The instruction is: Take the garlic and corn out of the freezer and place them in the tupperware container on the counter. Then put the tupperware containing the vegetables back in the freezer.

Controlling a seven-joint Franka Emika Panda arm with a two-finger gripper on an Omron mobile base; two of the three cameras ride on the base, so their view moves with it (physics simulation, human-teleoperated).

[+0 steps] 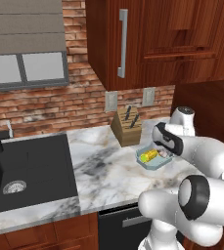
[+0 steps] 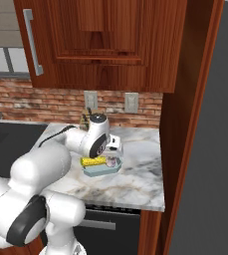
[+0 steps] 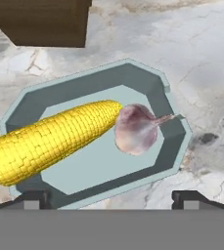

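Note:
The pale blue tupperware container (image 3: 152,83) sits on the marble counter (image 1: 108,171) in front of the knife block. In it lie the yellow corn (image 3: 50,141), lengthwise, and the purplish-pink garlic (image 3: 135,129), touching the cob's tip with its stem pointing away. My gripper (image 3: 112,197) hovers just above the tray, open, its fingertips (image 3: 33,197) wide apart with nothing between them. From the left base view the corn (image 1: 147,156) shows in the tupperware (image 1: 155,165) beside my wrist. In the right base view the gripper (image 2: 110,152) hangs over the tupperware (image 2: 100,172) and corn (image 2: 93,162).
A wooden knife block (image 1: 126,127) stands right behind the tray. A black sink (image 1: 25,166) lies to the left, and a black dishwasher front (image 1: 121,222) is under the counter. Dark wood cabinets (image 2: 105,45) hang overhead. A tall wood panel (image 2: 185,149) bounds the counter's right end.

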